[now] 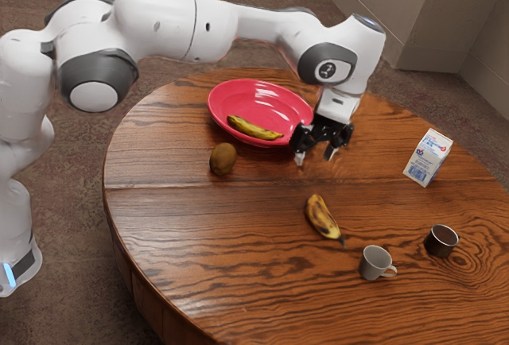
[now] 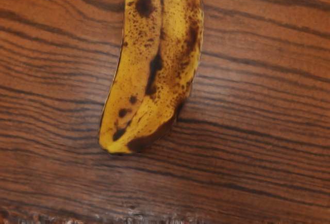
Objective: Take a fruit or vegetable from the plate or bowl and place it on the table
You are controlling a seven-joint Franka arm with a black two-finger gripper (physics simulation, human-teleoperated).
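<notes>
A spotted banana [image 1: 254, 129] is seen in the red dish [image 1: 253, 93], lying low against the side nearest the exterior camera. It is hemmed in by the dish's raised rim, and just outside that rim a brown kiwi [image 1: 223, 159] is set on the wooden table [image 1: 183, 226]. A second banana [image 1: 320, 216] is found directly on the tabletop, well clear of the dish. The gripper [image 1: 316, 156] is held above the table between the dish and this second banana, close by the rim; its two fingers are spread, with nothing pinched between them.

Near the second banana's dark stem a white cup [image 1: 375, 262] is placed, its handle turned to the exterior view's right. Beyond it a dark cup [image 1: 441, 240] is seen, and farther back a milk carton [image 1: 429, 156] is stood upright.

The long axis of the banana in the dish is laid mostly across the exterior view, slanted gently down toward its right. The second banana is slanted more steeply: its stem is pointed toward the white cup, its blunt end back toward the gripper. In the wrist view its blunt end is shown against bare wood, the grain being crossed by its long axis.
</notes>
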